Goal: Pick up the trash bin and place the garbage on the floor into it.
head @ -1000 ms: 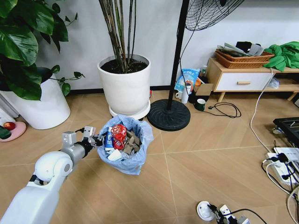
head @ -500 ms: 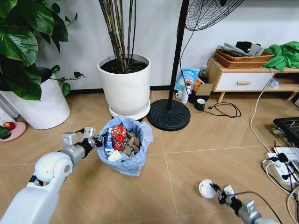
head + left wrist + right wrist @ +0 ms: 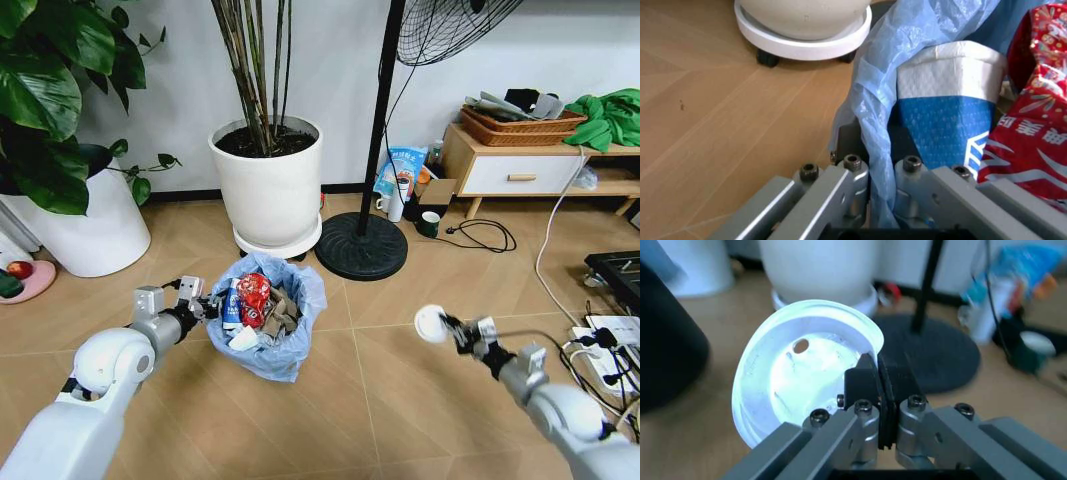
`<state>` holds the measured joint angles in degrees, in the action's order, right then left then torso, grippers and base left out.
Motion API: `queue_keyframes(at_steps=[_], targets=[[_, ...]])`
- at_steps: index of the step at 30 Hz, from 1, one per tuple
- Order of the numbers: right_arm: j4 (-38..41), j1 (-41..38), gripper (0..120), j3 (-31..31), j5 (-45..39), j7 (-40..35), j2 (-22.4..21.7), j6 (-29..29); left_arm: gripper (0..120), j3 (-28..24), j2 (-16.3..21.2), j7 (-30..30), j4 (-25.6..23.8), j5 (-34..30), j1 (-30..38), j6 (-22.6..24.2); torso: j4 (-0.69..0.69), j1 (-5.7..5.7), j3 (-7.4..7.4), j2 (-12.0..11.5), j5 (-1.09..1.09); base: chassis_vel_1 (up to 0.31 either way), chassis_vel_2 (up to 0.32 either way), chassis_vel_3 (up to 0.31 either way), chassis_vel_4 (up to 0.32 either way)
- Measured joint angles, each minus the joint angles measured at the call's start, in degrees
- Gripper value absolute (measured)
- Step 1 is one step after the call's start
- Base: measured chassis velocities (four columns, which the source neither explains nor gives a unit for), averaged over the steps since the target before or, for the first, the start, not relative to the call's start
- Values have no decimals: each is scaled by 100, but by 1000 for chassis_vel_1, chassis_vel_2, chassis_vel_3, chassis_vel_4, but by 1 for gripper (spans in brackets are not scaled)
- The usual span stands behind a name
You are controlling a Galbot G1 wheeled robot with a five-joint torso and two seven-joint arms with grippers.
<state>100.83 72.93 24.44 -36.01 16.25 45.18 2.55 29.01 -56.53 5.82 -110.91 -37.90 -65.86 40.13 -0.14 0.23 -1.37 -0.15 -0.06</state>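
Note:
The trash bin (image 3: 275,345), lined with a wrinkly light-blue bag, is at centre-left over the tan floor (image 3: 400,400). It holds garbage: a blue-white container (image 3: 232,298), a red wrapper (image 3: 253,290) and paper wads. My left gripper (image 3: 208,308) is shut on its near-left rim. In the left wrist view the fingers (image 3: 853,167) pinch the liner (image 3: 907,45) beside the blue-white container (image 3: 943,115) and red wrapper (image 3: 1030,100). My right gripper (image 3: 450,327) is raised to the right of the bin, shut on a white disc (image 3: 430,323). In the right wrist view the right gripper (image 3: 878,372) clamps the disc's (image 3: 800,365) edge.
A white plant pot (image 3: 268,190) on a wheeled base stands just behind the bin, and a larger one (image 3: 85,225) is at far left. The fan's black base (image 3: 361,245) sits behind and to the right. Cables and a power strip (image 3: 600,355) lie at far right, below a wooden cabinet (image 3: 520,170).
My right arm has risen into view from the lower right, carrying the white disc up off the floor and forward. The left gripper has kept its hold on the bin.

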Motion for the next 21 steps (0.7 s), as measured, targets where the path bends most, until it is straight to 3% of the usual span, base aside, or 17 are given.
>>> queue_keyframes(at_steps=[11,21], targets=[[721,-1940,0,-1357,-1222,-417,-540,498,0,-87,2,-4,60,-11,69,22,1,0,0,0,0,0,0,0,0],[785,-3754,0,-2734,-1843,-392,-300,857,0,-257,-11,-14,187,-39,230,40,1,0,0,0,-1,0,0,0,0]])
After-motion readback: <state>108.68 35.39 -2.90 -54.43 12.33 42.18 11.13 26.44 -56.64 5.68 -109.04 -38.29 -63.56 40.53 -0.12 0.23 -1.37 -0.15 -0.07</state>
